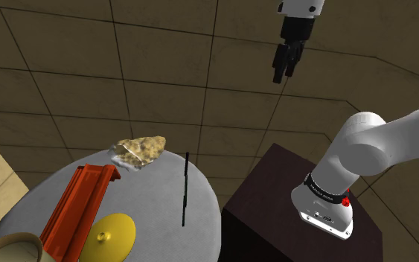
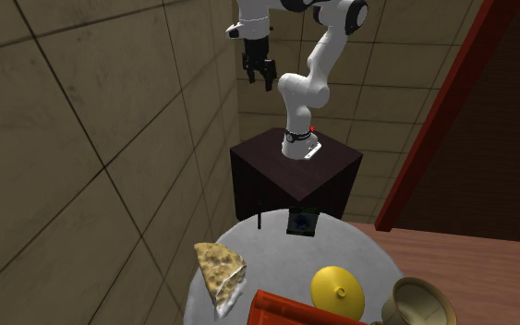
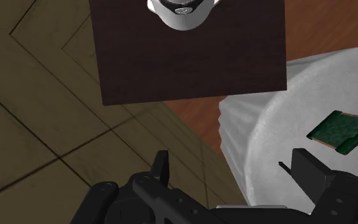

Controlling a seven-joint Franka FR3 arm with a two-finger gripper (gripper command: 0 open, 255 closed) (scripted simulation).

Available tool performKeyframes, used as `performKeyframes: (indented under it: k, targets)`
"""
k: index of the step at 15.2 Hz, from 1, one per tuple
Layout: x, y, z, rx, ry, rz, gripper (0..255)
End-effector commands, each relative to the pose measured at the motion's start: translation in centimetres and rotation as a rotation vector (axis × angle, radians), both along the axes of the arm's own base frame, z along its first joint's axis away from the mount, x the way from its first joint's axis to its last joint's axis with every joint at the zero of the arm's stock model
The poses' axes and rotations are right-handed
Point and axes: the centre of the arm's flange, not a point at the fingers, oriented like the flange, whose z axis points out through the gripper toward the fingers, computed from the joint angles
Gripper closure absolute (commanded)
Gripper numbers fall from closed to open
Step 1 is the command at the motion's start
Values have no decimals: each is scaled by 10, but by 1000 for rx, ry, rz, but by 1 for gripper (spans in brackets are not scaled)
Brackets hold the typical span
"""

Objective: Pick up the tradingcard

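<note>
Your tool hangs high at the upper right of the shoulder view, well above the round grey table. Its two black fingers are spread wide with nothing between them.

The tradingcard, dark green, sits at the table's edge nearest the dark stand, well apart from the tool. In the shoulder view it reads as a thin dark line near centre frame.

Toward the lower edge of the second exterior view, a crumbly tan wedge, a red channel-shaped piece and a yellow domed lid lie on the table. A tan cup sits at that view's lower right; you cannot tell what it holds.
</note>
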Motion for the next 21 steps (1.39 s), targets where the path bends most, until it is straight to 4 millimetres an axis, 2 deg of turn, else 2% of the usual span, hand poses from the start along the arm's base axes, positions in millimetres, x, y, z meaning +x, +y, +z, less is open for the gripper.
performKeyframes:
  k: [1, 11, 21]
  targets:
    - [0, 0, 0, 0, 0, 0, 0]
    - [40, 83, -89, 48, 116, -259, 0]
    - [90, 159, -180, 96, 232, -518, 0]
